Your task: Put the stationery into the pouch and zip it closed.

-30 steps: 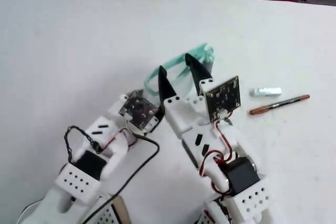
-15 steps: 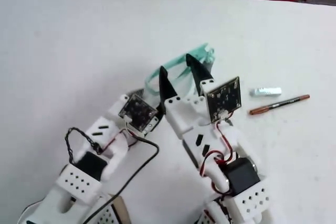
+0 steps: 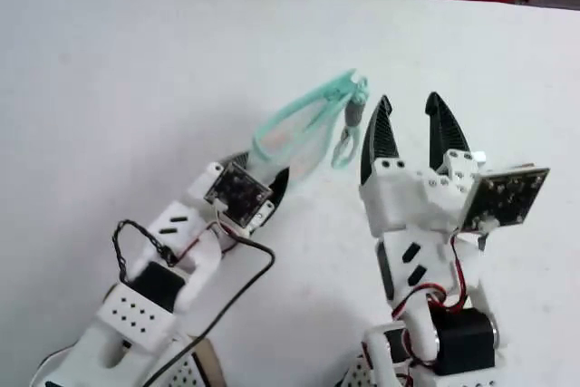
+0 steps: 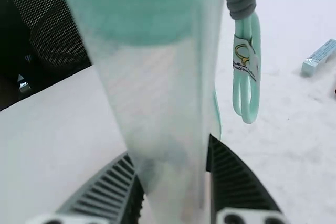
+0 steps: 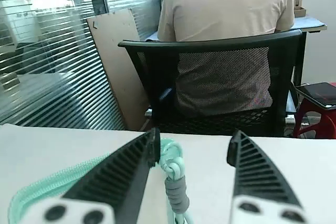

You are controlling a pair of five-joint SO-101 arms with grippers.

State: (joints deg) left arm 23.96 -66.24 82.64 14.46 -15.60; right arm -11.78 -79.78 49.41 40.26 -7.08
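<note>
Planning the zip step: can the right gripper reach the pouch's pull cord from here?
Probably yes. The right gripper is open right beside the pull cord, with nothing between them, and the left gripper holds the pouch by its other end.

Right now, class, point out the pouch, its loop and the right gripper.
pouch (image 3: 294, 133), high view, middle of its side.
loop (image 4: 247, 35), left wrist view, its upper strands.
right gripper (image 3: 409, 99), high view, between its open fingertips.
</note>
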